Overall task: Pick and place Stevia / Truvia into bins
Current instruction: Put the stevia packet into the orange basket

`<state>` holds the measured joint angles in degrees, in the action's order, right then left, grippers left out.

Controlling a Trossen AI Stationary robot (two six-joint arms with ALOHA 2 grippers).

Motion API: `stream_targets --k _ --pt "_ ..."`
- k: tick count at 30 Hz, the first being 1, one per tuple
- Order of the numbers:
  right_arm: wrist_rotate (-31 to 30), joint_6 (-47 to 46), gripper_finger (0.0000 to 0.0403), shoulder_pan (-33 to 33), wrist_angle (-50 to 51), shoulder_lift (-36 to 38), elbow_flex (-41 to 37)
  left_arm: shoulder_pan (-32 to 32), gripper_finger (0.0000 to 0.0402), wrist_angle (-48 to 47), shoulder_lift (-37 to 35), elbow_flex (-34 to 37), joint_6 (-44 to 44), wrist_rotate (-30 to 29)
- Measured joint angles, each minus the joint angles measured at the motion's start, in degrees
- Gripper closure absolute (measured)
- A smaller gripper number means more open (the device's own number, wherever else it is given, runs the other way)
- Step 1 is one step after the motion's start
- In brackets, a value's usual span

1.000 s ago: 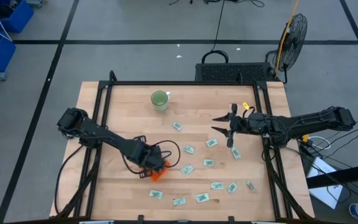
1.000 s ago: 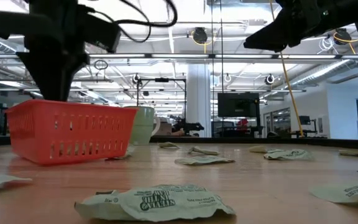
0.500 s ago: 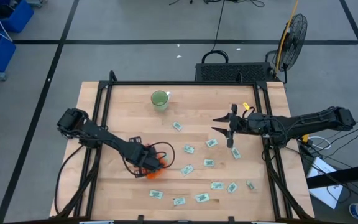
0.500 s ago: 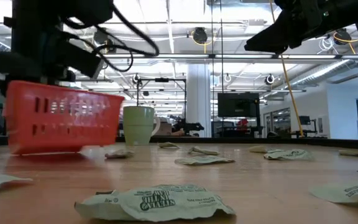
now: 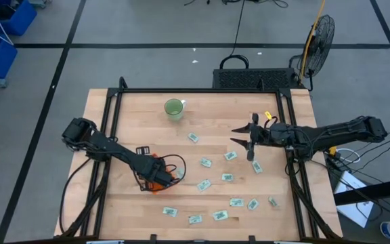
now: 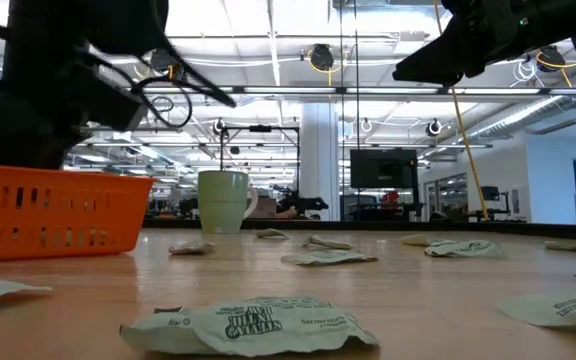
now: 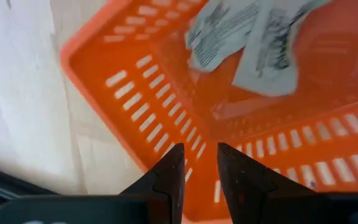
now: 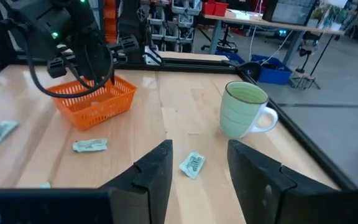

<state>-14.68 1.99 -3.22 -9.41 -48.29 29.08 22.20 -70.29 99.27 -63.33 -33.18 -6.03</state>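
- The nearest Stevia sachet [image 6: 251, 326] in the low view bears dark print, but the words are too blurred to read with any certainty.
- The orange tray [image 7: 185, 93] holds at least two sachets [image 7: 253, 43] lying loose on its slotted floor, seen in the left wrist view; their print is also unreadable.
- The left end effector [image 7: 197, 163] is part open, both fingertips down inside the tray by its corner.
- In the high view the tray [image 5: 156, 174] sits on the table [image 5: 134, 112] towards its left front, under the left arm.
- Many more sachets [image 5: 229, 155] lie scattered over the middle and right front of the table, apart from the tray.
- A light-green cup [image 5: 173, 108] stands near the back of the table; nothing shows inside it.
- The right end effector [image 5: 239, 135] hovers over the right side of the table, fingers spread and holding nothing.
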Motion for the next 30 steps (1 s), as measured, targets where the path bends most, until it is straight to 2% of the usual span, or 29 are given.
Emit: stream_targets --k 3,9,12,14,18,24,30 --pt "1.95 -2.69 0.0257 0.00 -3.06 -2.00 0.00 -0.23 0.0300 0.18 -0.33 -2.96 0.08 -0.34" --pt "13.51 -0.77 0.0257 0.00 -10.76 -8.84 0.04 -0.31 0.0300 3.37 -0.92 -11.54 2.34 -1.71" --pt "13.45 0.97 0.0257 0.00 -12.10 -11.44 0.04 0.31 0.0300 9.48 -0.83 -14.43 3.81 -1.41" --pt "13.05 2.65 0.0257 0.20 -12.22 -12.36 0.02 1.03 0.0300 14.88 -0.85 -15.28 5.12 0.86" --pt "13.27 7.19 0.0257 1.28 -13.99 -12.81 0.02 3.51 0.0300 24.54 -0.83 -14.64 5.52 6.37" --pt "13.27 15.23 0.0257 3.89 -24.18 -12.76 0.02 8.58 0.0300 34.27 -0.24 -10.48 -3.47 9.33" --pt "13.27 19.04 0.0257 5.85 -35.38 -12.72 0.02 13.53 0.0300 49.76 3.45 -3.09 -11.29 10.05"
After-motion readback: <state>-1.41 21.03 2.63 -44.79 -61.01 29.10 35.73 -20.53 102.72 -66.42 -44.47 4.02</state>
